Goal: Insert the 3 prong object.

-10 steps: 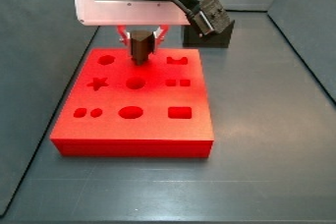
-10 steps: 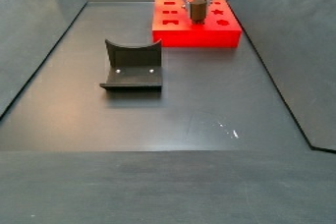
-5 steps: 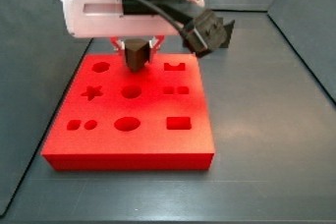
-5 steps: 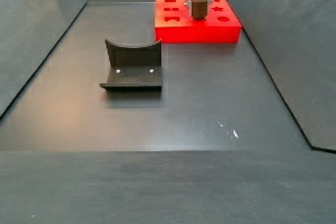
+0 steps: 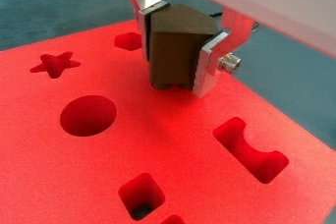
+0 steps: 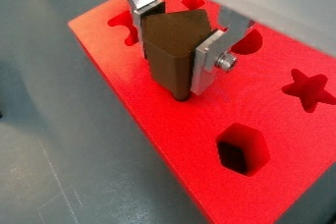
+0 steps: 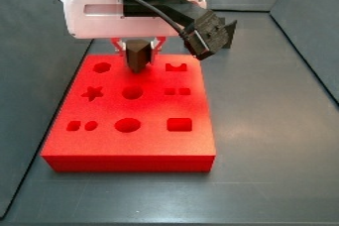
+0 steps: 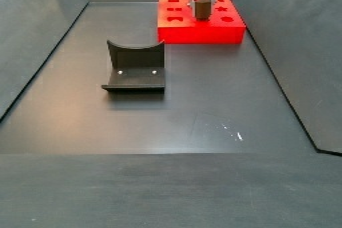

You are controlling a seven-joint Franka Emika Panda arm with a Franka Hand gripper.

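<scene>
The dark floor carries a red block at the far end. A dark curved block sits well apart. The gripper hangs above the red block.

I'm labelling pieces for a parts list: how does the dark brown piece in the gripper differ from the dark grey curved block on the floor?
The 3 prong object is brown; the curved block is dark grey. The object is clamped upright in the gripper over the red block; the curved block lies free on the floor, well apart. The object looks smaller.

Dark brown 3 prong object, upright, clamped between the gripper fingers, its lower end at the red block's top face
</scene>
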